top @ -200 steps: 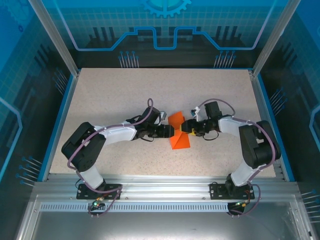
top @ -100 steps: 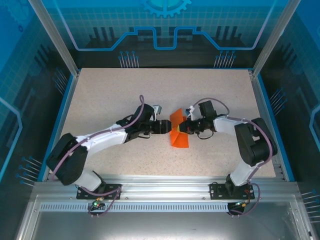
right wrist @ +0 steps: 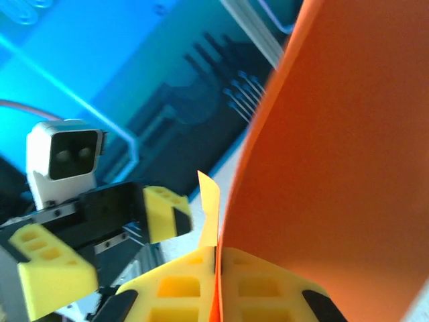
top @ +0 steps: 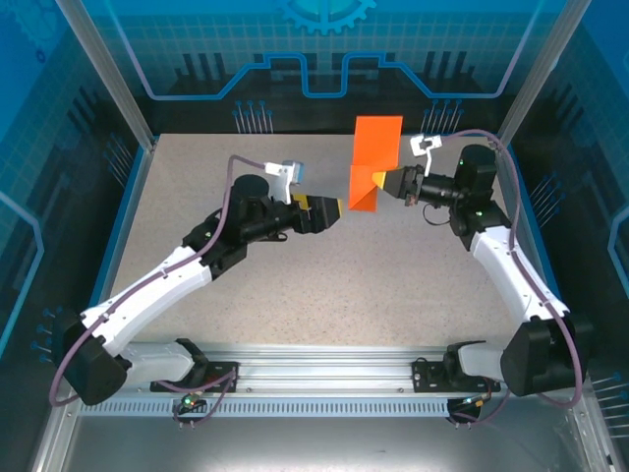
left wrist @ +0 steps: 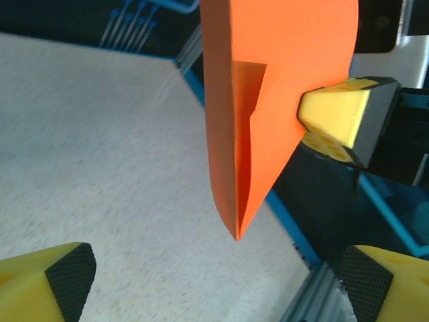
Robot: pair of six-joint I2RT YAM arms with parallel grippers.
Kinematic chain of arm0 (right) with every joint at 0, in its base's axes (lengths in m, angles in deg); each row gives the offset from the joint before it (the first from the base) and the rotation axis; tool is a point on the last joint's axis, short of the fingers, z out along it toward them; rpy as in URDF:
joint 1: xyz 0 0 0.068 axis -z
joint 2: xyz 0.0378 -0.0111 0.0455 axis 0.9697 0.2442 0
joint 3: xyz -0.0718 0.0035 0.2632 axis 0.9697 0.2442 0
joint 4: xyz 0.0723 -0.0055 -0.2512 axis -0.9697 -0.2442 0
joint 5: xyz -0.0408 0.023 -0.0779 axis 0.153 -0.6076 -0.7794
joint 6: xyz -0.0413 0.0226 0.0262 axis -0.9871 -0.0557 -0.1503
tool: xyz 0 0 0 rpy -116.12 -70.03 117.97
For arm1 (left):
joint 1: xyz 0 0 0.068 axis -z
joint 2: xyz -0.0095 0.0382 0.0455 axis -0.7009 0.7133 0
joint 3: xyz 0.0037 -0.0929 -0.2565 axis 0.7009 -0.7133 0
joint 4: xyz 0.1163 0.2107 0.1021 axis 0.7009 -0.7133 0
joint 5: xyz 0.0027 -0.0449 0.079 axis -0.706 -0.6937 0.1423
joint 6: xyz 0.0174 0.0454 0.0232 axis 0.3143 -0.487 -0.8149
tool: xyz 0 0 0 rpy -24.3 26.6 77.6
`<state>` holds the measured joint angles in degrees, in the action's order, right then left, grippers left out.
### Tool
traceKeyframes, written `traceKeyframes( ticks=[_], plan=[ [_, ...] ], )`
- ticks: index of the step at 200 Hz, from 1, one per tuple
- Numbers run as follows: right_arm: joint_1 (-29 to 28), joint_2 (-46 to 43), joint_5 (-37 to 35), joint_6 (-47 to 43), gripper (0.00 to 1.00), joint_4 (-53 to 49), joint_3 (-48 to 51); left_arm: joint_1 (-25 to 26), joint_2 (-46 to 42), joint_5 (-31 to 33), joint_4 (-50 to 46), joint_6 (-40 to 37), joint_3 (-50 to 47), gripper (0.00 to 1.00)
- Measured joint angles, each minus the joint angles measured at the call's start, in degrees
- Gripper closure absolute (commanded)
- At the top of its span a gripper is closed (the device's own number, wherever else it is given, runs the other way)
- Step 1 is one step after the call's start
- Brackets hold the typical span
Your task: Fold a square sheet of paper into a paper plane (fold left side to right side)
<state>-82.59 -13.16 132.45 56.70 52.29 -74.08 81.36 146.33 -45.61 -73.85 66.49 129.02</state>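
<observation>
- The orange sheet of paper (top: 378,147) is held up in the air over the far right part of the table (top: 246,295), clear of the surface
- It is clamped at its lower half by the right gripper (top: 385,181), whose yellow fingers (right wrist: 181,272) are pressed together on the sheet from both sides
- In the left wrist view the sheet is seen hanging upright, folded along a lengthwise crease and tapered to a point at the bottom, with a small flap on its face
- The left gripper (top: 332,212) is held just left of the sheet, apart from it, its jaws spread wide with nothing between them
- Its padded fingertips (left wrist: 53,285) are seen at the bottom corners of its own view, with the paper's point above and between them
</observation>
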Motion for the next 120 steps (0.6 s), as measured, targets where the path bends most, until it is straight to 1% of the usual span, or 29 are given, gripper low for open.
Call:
traceKeyframes(
  ticks=[33,49,71,80,91,120],
  plan=[
    [-0.63,-1.88,4.04,2.75,0.96,1.57,-3.13,-0.55,0.02,-6.73,4.20,-0.04,1.18,0.02],
    [-1.79,-2.82,5.38,3.78,0.96,1.62,-4.04,-0.61,0.66,-10.19,6.51,0.09,1.95,0.06],
    [-3.98,-3.52,6.56,4.44,0.95,1.57,-5.51,-0.61,2.14,-14.84,9.70,1.38,3.23,0.13],
    [-4.87,-3.63,6.99,4.66,0.95,1.55,-6.08,-0.61,2.84,-16.50,11.32,2.01,3.52,0.17],
    [-5.73,-3.82,7.23,4.87,0.95,1.55,-6.45,-0.61,3.48,-18.34,13.07,3.15,3.56,0.25],
    [-6.54,-4.15,7.37,5.68,0.95,1.55,-6.62,-0.66,4.52,-21.86,16.98,6.03,3.56,0.50]
  ],
)
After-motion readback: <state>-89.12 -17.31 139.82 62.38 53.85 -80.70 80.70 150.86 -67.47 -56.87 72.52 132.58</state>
